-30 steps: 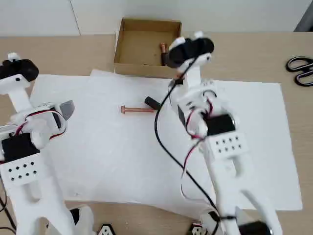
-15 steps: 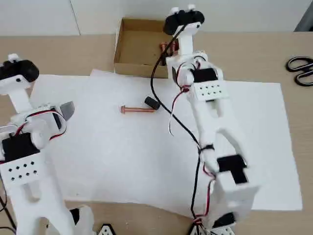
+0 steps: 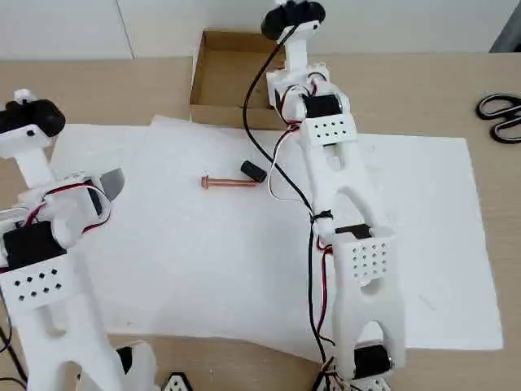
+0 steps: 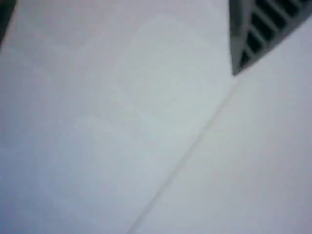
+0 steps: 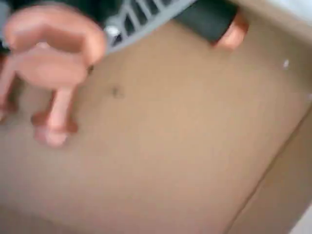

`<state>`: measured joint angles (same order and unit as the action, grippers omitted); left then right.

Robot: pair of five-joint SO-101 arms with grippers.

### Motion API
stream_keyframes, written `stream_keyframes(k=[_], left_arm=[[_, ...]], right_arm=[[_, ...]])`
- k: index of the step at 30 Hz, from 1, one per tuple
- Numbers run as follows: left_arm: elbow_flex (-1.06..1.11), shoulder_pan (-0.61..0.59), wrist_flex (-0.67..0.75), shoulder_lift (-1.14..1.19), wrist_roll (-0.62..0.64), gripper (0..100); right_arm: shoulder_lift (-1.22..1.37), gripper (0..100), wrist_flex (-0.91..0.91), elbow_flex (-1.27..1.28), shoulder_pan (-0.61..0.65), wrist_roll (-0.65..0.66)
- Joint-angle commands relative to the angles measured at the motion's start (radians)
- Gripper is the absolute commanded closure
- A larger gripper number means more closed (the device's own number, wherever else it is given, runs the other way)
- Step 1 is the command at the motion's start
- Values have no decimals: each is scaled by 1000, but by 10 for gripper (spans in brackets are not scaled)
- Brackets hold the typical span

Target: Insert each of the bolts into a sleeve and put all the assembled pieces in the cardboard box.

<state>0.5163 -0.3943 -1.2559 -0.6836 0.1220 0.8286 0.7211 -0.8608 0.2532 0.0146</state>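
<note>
Box (image 3: 216, 114) surrounds the right gripper (image 3: 279, 91), whose jaw state cannot be told (a sleeved bolt (image 5: 214, 19) sits against it); left gripper (image 3: 110, 183) hangs over the sheet (image 3: 203, 261), jaws apart; bolt (image 3: 229, 182) and sleeve (image 3: 253, 171) lie just beside each other, between both grippers.
</note>
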Motion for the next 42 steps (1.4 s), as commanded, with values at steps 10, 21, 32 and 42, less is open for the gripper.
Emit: stream_keyframes(k=[10,21,32,42], left_arm=[[13,-2,-2,-2,-5,709],[13,0,-3,-2,-5,709],[15,0,-3,-2,-5,709],[15,0,-5,0,-5,709]], right_arm=[[173,995,-10,-292,5,0],[343,991,-91,-437,28,3],[377,775,-87,-453,36,3],[371,717,-90,-503,38,6]])
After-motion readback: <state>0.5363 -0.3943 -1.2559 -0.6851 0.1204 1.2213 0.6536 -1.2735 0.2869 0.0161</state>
